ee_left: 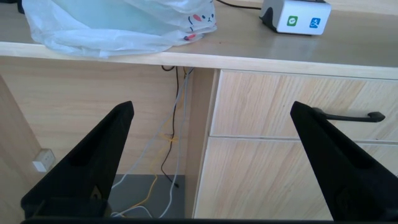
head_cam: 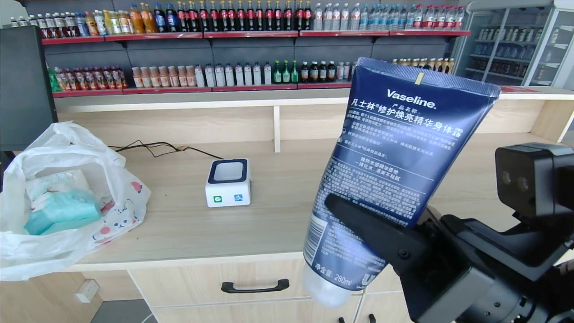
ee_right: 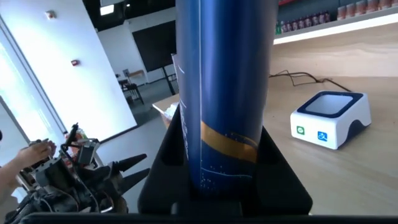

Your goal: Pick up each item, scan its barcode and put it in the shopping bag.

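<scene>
In the head view we see the right gripper (head_cam: 372,233) raised at the right, clamped on the blue lotion tube (head_cam: 403,148), which tilts with its cap downward. On the wooden counter (head_cam: 269,224) the scanner (head_cam: 228,182) sits in the middle and the shopping bag (head_cam: 27,251) at the left, with bottle shelves (head_cam: 251,33) behind. From the left wrist we see the left gripper (ee_left: 211,109), fingers wide apart, below the counter edge and facing drawers (ee_left: 280,106). From the right wrist, the tube stands pinched between the fingers, with the scanner beyond it.

The shopping bag (head_cam: 67,255) runs past the left edge.
</scene>
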Controlling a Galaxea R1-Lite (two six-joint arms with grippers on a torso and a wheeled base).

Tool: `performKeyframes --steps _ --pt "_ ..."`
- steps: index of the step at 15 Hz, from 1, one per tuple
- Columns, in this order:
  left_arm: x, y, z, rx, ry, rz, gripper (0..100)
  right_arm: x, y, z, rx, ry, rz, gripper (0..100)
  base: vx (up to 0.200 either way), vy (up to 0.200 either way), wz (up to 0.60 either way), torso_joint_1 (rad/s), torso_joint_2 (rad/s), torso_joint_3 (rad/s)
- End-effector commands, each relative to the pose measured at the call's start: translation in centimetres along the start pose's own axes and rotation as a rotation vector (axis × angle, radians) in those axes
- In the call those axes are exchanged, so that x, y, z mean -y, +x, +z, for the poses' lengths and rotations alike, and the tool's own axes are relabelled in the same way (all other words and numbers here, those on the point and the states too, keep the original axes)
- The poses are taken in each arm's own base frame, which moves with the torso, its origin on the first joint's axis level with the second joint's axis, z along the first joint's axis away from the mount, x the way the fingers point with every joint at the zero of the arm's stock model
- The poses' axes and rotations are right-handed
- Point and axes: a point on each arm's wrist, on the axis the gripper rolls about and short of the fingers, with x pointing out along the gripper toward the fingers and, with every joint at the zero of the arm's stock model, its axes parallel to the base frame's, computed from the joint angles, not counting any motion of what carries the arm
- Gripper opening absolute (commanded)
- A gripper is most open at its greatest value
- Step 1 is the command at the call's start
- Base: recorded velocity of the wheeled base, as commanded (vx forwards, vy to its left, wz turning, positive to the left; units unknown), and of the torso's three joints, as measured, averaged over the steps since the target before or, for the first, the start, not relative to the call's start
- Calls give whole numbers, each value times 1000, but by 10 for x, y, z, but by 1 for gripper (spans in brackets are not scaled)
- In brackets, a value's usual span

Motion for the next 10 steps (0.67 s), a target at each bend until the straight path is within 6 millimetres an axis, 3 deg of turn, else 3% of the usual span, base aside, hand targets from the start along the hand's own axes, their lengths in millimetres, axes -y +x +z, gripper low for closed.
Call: performKeyframes --steps 1,7,10 --pt "0 0 0 -2 -1 1 100 -9 -3 8 28 5 33 0 0 0 0 0 0 0" --pt "0 0 0 -2 -1 1 100 -15 -2 23 88 37 60 0 0 0 0 0 0 0" --pt "0 0 0 -2 -1 1 100 -17 9 32 135 60 85 0 0 0 0 0 0 0"
